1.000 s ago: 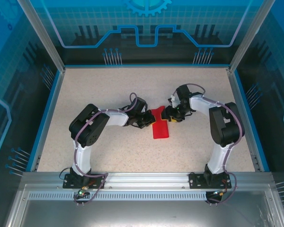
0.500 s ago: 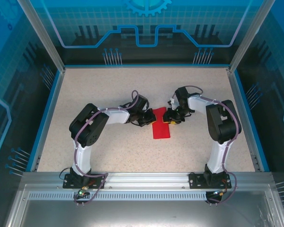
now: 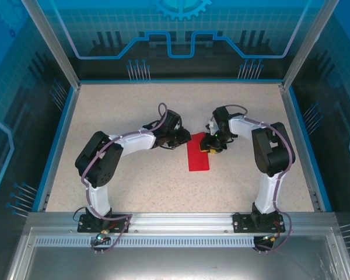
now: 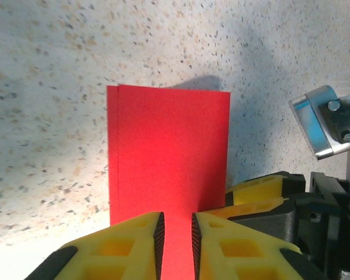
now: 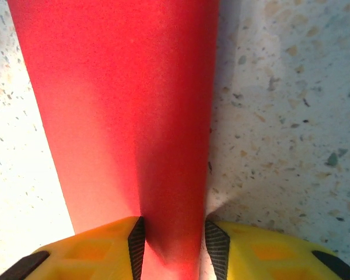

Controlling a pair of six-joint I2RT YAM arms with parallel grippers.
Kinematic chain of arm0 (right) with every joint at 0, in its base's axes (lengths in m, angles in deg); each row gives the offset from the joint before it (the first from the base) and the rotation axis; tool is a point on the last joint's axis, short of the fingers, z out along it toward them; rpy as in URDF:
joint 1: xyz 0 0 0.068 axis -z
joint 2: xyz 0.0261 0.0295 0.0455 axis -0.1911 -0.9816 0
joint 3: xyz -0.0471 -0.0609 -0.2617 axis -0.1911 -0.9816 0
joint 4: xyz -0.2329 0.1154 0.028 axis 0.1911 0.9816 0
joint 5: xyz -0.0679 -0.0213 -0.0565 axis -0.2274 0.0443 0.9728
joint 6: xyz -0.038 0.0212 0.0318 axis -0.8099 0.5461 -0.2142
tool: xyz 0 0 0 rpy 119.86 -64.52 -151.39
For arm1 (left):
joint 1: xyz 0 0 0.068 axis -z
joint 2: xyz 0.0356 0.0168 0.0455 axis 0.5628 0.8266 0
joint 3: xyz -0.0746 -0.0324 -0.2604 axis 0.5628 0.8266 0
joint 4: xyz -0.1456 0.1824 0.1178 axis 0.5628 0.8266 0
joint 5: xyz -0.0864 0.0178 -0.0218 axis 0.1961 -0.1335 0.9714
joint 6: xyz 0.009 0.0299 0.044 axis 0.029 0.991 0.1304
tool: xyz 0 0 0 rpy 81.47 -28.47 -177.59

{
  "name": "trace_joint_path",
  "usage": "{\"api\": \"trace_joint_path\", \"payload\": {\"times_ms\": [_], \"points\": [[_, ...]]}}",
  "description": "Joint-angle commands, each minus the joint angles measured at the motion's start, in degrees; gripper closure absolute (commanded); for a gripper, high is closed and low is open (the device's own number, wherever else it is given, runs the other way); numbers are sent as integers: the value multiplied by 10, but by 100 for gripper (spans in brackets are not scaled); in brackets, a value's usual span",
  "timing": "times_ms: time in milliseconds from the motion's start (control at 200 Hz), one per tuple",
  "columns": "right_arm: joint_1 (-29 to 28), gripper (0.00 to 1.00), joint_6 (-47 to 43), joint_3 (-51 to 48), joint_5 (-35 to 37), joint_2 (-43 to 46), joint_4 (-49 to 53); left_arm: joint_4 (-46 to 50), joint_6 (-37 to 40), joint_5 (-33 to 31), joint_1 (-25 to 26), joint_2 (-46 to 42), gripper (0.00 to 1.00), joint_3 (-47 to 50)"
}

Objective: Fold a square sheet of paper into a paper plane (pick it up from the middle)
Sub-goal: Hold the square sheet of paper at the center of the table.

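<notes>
A: Where is everything?

B: The speckled surface [image 3: 122, 192] takes up the middle of the overhead frame. The left arm [image 3: 99, 163] and the right arm [image 3: 271, 151] curl in from the bottom corners. The square sheet of paper [image 3: 199, 156] lies flat between their tips, just below and right of centre, folded to a narrow red rectangle.

A: And the jaws?

B: The left jaws stand a narrow slit apart over the near end of the paper [image 4: 172, 157], at the bottom of their own frame, with red showing in the gap. The right jaws are part-closed with a band of the paper [image 5: 122, 105] running between the pads. I cannot tell whether they pinch it or merely straddle it.

A: How will it handle?

B: Light and thin, I'd judge, limp when lifted by one end and likely to slide on that smooth surface. Any stray squeeze would probably leave a crease for good. Two slightly offset layers show along its left edge, so a hold at mid-length catching both layers seems safest.
</notes>
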Motion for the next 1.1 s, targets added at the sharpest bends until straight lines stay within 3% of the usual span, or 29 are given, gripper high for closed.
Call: {"api": "trace_joint_path", "payload": {"times_ms": [0,305,595,1095], "points": [[-26,60,6,-17,50,-61,10,33,-12,-25,-17,-24,76,14],[-42,57,-5,-3,70,-82,22,32,-18,-13,-42,-33,75,33],[-43,59,9,-3,89,-92,21,5,-18,37,-43,-12,75,26],[-43,58,18,-10,90,-106,18,-45,-32,97,-10,38,78,13]]}}
